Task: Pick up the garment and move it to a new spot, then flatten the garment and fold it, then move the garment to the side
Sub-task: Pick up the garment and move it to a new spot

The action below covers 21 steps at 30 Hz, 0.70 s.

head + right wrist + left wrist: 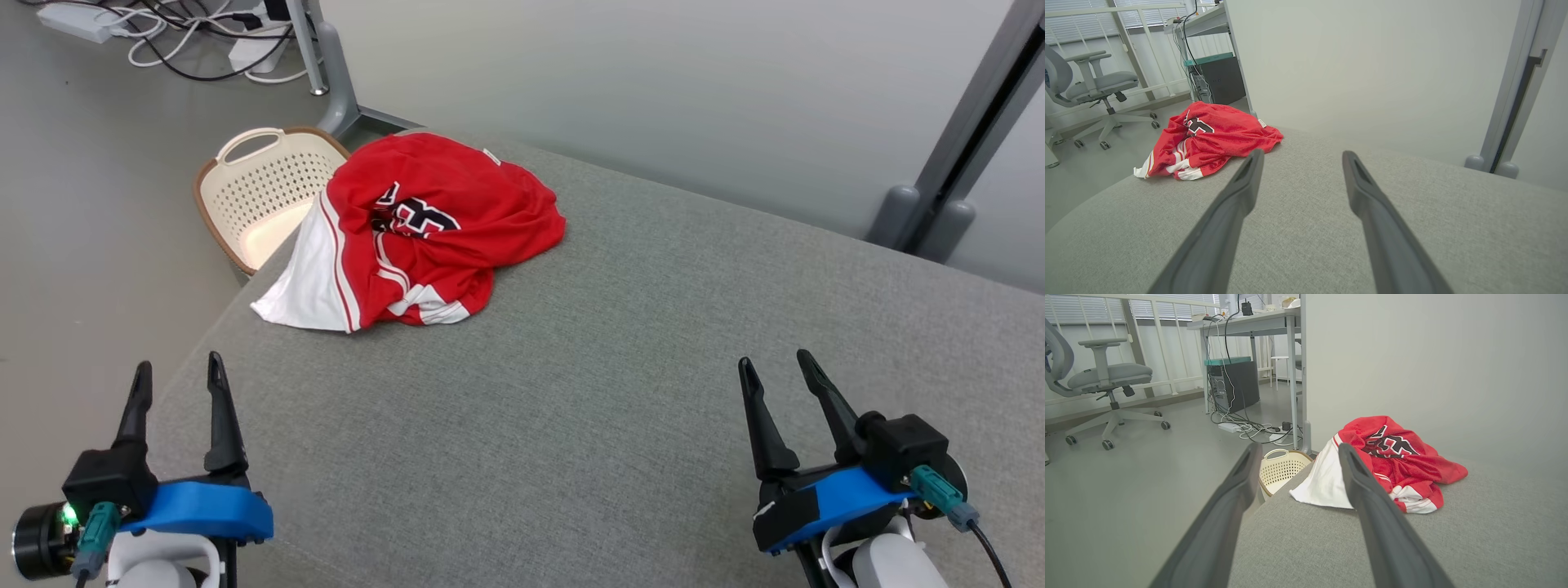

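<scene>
The garment (pixel 424 233) is a red jersey with white trim and dark lettering, lying crumpled at the far left corner of the grey fabric surface (pixel 588 392). In the left wrist view the garment (pixel 1396 461) sits ahead and right of the fingers; in the right wrist view the garment (pixel 1208 139) lies far to the left. My left gripper (pixel 180 371) hovers open at the surface's near left edge with nothing between its fingers. My right gripper (pixel 775 363) stands open and empty at the near right, well away from the jersey.
A cream perforated basket (pixel 265 192) stands on the floor beside the surface's left corner, close behind the jersey. Cables and a power strip (pixel 163 33) lie on the floor beyond. A pale wall panel (pixel 653 90) with grey posts runs along the far edge. An office chair (pixel 1098 379) stands farther left.
</scene>
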{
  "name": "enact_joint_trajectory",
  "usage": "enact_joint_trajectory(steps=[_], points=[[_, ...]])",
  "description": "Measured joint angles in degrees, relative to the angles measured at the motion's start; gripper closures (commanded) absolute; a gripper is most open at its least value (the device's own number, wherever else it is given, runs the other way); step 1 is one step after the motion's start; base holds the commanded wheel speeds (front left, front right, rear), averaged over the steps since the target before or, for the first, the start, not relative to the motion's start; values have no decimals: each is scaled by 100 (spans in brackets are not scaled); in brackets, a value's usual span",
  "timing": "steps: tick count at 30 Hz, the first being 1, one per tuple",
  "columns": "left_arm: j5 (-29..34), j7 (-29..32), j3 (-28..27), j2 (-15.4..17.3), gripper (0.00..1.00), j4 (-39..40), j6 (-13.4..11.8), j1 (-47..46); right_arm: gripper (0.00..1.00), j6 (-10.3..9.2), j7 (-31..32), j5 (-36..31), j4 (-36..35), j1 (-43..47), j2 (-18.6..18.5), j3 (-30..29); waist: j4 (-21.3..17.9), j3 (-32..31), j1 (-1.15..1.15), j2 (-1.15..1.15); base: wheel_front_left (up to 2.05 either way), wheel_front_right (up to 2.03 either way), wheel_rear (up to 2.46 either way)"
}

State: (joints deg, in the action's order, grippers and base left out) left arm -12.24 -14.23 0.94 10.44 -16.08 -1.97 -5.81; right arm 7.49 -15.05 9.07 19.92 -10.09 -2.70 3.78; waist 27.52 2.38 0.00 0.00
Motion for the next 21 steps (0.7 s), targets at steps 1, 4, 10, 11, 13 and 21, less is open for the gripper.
enact_joint_trajectory(steps=[1,4,10,11,13,21], points=[[-29,-4,-16,15,0,13,5,-50,0,0,0,-31,-1,-12,0,8,-37,36,0,0,0,0,0],[-73,-8,-64,97,0,19,51,-270,0,0,1,-120,-3,-85,-1,12,-161,164,0,0,0,0,0],[-210,-48,-261,331,0,-35,127,-932,0,0,73,-376,-153,-311,1,-33,-509,557,0,0,0,0,0],[-234,-49,-297,381,0,-69,153,-1079,0,0,86,-420,-191,-343,-1,-53,-570,631,0,0,0,0,0],[-297,-53,-401,499,0,-136,187,-1380,0,0,137,-508,-280,-408,-1,-96,-709,793,1,0,0,0,0],[-503,-58,-721,1022,0,-589,405,-2524,0,0,271,-762,-704,-676,-3,-153,-1365,1450,2,0,0,0,0]])
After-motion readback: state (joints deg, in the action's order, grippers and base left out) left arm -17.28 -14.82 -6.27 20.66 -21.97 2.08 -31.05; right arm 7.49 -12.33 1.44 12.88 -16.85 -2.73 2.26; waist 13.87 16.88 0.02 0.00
